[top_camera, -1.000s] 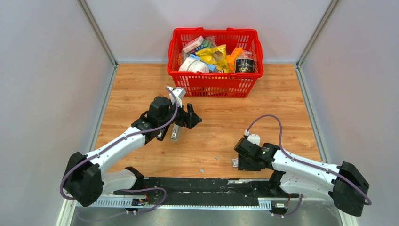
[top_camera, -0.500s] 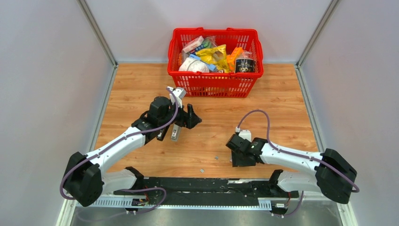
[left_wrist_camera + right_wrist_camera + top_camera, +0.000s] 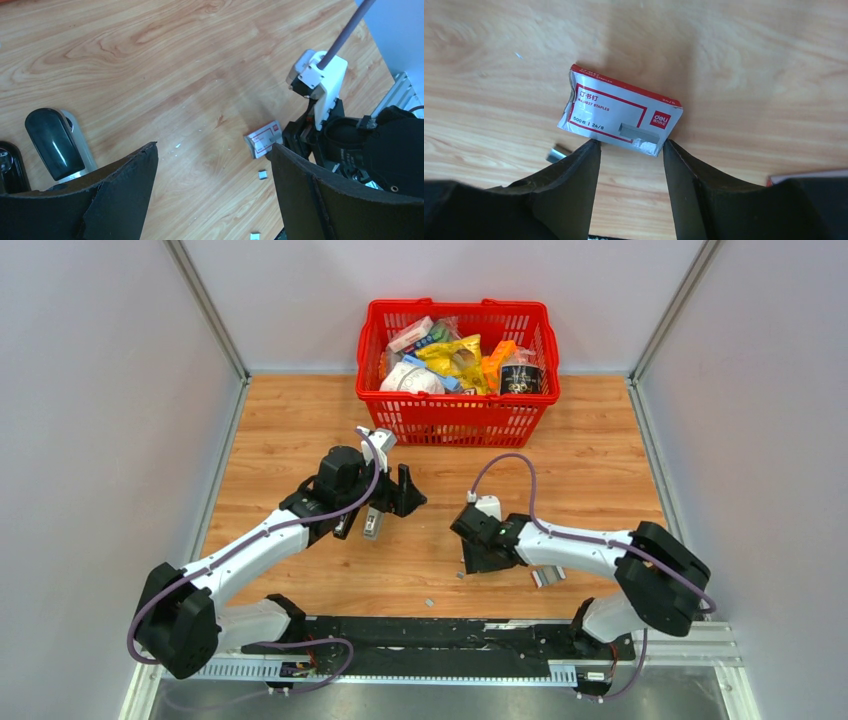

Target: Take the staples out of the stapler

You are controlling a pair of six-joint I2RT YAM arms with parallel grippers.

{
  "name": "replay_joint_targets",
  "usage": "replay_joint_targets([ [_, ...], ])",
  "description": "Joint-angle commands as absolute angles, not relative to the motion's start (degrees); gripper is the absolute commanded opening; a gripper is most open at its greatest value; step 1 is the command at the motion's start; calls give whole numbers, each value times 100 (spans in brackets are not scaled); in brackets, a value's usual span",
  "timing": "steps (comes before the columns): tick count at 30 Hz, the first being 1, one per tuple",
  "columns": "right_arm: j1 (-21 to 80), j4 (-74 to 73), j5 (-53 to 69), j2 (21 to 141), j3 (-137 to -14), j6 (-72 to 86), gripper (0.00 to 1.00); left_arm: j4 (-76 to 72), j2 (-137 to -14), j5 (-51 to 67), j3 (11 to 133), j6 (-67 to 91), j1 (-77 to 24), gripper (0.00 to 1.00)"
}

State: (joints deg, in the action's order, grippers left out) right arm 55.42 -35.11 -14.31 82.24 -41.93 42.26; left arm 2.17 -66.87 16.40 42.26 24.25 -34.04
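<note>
Loose staples (image 3: pixel 428 602) on the counter (image 3: pixel 590 470) near my bases, so I judge unloading partly done. My right fingers (image 3: pixel 569 190) are parted and moving the staple box (image 3: pixel 621 110) along. Left fingers (image 3: pixel 120 200) are wide and empty over the stapler (image 3: pixel 55 142); can't tell if it's emptied.
</note>
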Motion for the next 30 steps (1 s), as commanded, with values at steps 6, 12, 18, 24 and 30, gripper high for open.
replay_joint_targets([
  [6, 5423, -2786, -1591, 9009, -4649, 3982, 55, 325, -6407, 1617, 4342, 2276, -3393, 90],
  [12, 5432, -3180, -1740, 8492, -4790, 3867, 55, 316, -6354, 1643, 4324, 2294, -3401, 90],
  [18, 5379, -4164, -2196, 7315, -4597, 4043, 57, 264, -6311, 1705, 4289, 2320, -3393, 90],
  [24, 4949, -4938, -2329, 6172, -4044, 4420, 57, 158, -6293, 1819, 4228, 2382, -3401, 90],
  [30, 4764, -5246, -2688, 5371, -3586, 5184, 57, 35, -6267, 1934, 4114, 2434, -3401, 90],
])
